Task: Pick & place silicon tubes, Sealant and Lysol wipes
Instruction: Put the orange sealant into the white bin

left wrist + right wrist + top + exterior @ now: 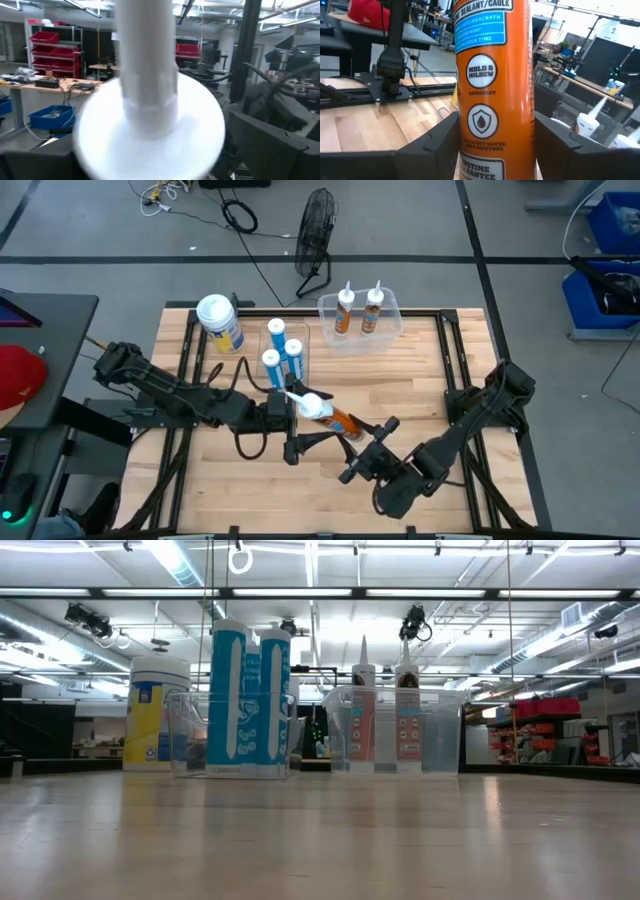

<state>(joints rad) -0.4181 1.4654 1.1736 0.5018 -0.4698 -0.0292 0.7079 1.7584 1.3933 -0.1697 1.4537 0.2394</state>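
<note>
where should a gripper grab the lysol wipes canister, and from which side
Grip the Lysol wipes around the labelled body below the white lid, coming in level from the open front side. It stands upright and is wide, so the jaws need to open fully; the clear bin crowds its right.

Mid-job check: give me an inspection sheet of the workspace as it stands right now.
Surface: wooden table, bare around the bins.
Job's things: Lysol wipes upright at the far left; three blue tubes upright in a clear bin; two sealant tubes upright in another clear bin; one orange sealant tube held between the arms.
Clutter: nothing seen.
Grippers: right gripper shut on the orange sealant tube; left gripper open at its white nozzle end.
Cables: loose cables on the floor.
Surroundings: fan, blue crates.
</note>
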